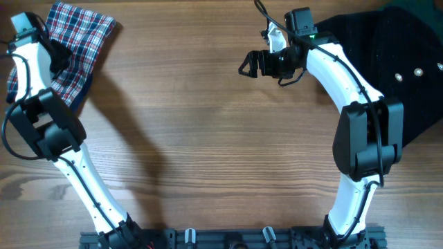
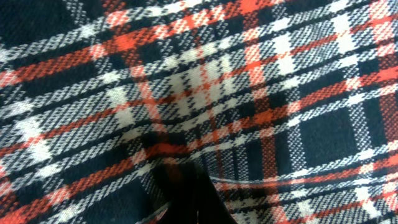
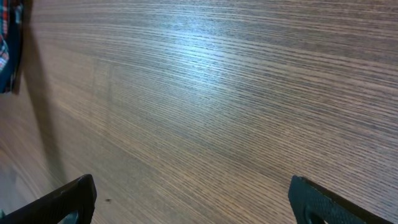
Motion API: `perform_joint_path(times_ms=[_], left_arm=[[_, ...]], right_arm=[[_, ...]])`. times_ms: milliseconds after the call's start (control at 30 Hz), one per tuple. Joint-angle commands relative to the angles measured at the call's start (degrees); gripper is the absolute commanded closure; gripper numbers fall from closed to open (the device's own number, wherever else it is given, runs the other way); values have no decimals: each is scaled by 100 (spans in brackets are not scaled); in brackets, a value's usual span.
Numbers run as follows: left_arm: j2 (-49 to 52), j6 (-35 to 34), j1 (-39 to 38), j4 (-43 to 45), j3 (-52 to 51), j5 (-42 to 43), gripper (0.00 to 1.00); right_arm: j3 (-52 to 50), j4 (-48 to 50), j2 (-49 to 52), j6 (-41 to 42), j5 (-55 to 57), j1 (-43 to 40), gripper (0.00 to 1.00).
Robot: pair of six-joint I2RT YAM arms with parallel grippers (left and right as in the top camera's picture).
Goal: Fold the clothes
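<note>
Clothes (image 1: 84, 36) sit folded at upper left, pinched by the left gripper (image 1: 59, 54) — one-point pulling would likely bunch or slip them. The right gripper (image 1: 249, 63) hangs spread over bare table (image 1: 194, 131) — upper middle.

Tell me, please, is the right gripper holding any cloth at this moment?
No, the right gripper stands wide open over the wooden table, with nothing held in it.

Centre of the counter (image 1: 208, 138) is unobstructed; clothes (image 1: 83, 34) block the upper left; black garment (image 1: 408, 90) blocks the upper right.
</note>
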Motion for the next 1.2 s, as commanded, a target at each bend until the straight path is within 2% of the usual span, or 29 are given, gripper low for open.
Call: perform_joint_path(times_ms=[0,267,367,467,600,833,1000,1167], left_arm=[[409,127,-85,-42,-61,96,96],[114,363,-699,190,94,68,96],[-326,702,-820,214,291,42,91],[-590,1209,-984,503,330,17,92],[-586,1305,-1054,654,328,-61,96],[-466,2028,-1235,1462,328,13,96],[-173,2577,-1333,2039,328,603,96],[181,2699,-1357,2232,328,608,96]], right_arm=[[90,37,-179,111,-136,-15,0],[90,28,-179,105,-175,-17,0],[90,31,-179,103,-175,-17,0],[90,22,-179,103,-188,-17,0],[90,-42,-179,37,-199,-17,0],[90,-61,-179,-22,-197,-17,0],[90,-66,-179,-22,-195,-17,0],[90,-55,-179,-22,-192,-17,0]])
